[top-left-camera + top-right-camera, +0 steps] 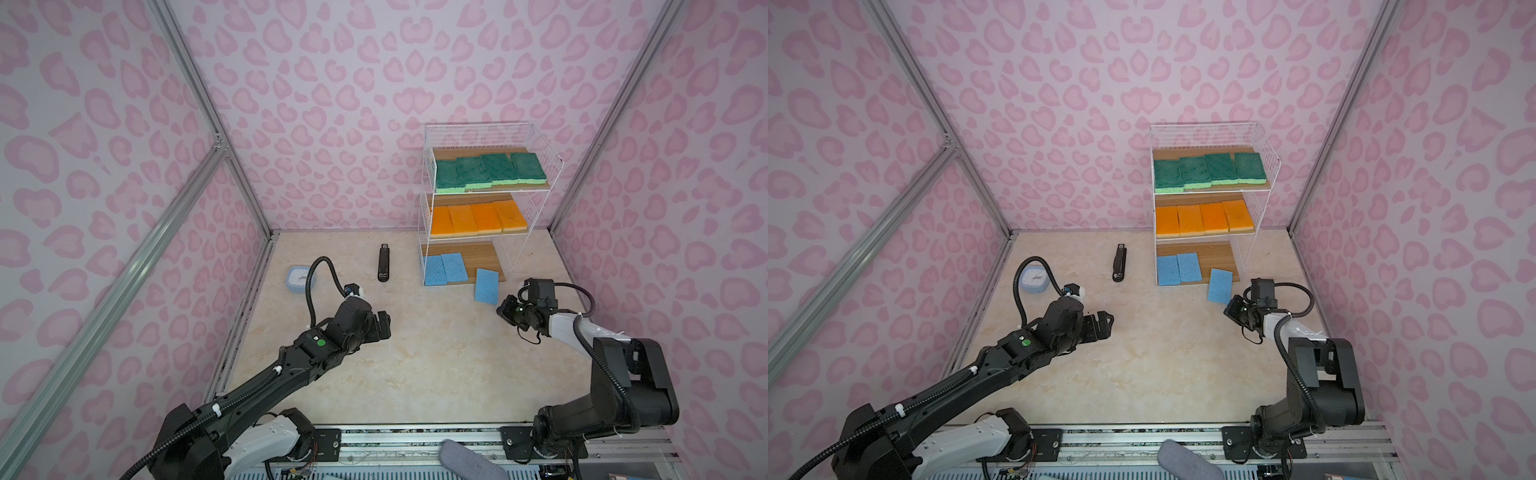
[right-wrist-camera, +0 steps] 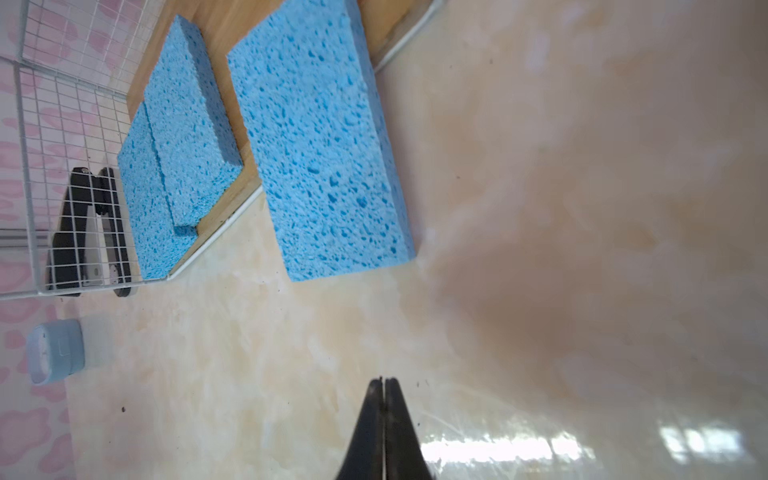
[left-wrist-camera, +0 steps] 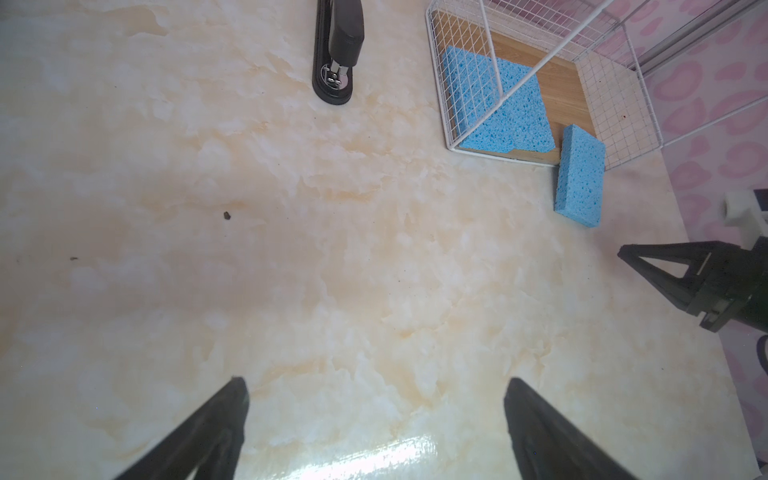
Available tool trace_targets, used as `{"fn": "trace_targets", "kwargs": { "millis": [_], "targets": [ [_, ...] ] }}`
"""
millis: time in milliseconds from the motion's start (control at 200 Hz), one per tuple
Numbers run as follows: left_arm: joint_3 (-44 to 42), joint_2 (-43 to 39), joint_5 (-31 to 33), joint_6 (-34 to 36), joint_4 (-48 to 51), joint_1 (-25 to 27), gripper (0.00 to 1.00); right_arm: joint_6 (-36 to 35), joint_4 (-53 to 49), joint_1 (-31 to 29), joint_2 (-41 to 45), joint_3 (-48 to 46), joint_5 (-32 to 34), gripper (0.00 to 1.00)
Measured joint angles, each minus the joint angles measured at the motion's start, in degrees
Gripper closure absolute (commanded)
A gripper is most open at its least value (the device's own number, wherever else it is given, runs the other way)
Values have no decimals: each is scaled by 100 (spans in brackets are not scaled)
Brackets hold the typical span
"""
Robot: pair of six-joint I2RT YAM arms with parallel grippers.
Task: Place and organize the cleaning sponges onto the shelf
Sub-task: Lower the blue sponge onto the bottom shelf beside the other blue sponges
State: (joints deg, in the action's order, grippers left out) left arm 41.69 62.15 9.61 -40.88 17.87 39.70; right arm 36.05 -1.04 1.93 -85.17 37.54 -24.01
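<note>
Operator: Where do the cleaning sponges (image 1: 1204,218) sit?

Observer: 10 of the 11 are on the shelf (image 1: 478,137), which stands at the back right of the table (image 1: 415,365). 4 green sponges (image 1: 490,172) line the top board and 4 orange sponges (image 1: 478,218) line the middle board. 2 blue sponges (image 1: 442,268) lie at the left end of the bottom board, one lapping over the other's edge.

Operator: And number 11?

Observer: The loose blue sponge (image 1: 486,286) is tilted. Its far end is propped on the front edge of the bottom board, near the right corner, and its near end rests on the table.

Operator: Right gripper?

Observer: The right gripper (image 2: 384,380) has its fingers pressed together with nothing between them. It hangs just in front of the loose blue sponge, not touching it.

Operator: Left one?

Observer: The left gripper (image 3: 376,380) has its fingers spread wide and holds nothing. It hangs over bare table left of centre, well apart from the shelf. A black stapler (image 1: 383,266) lies beyond it, to the left of the shelf, and a small blue clock (image 1: 301,278) sits near the left wall.
</note>
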Motion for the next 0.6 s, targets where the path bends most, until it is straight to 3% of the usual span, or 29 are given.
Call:
{"fn": "trace_targets", "kwargs": {
  "millis": [250,600],
  "targets": [
    [-90,-11,-4,20,-4,-37,3,855,1084,-111,-380,-374,-109,100],
    [-251,-175,-17,20,-2,-129,3,1475,2107,44,-1182,-262,-85,95]
  ]
}}
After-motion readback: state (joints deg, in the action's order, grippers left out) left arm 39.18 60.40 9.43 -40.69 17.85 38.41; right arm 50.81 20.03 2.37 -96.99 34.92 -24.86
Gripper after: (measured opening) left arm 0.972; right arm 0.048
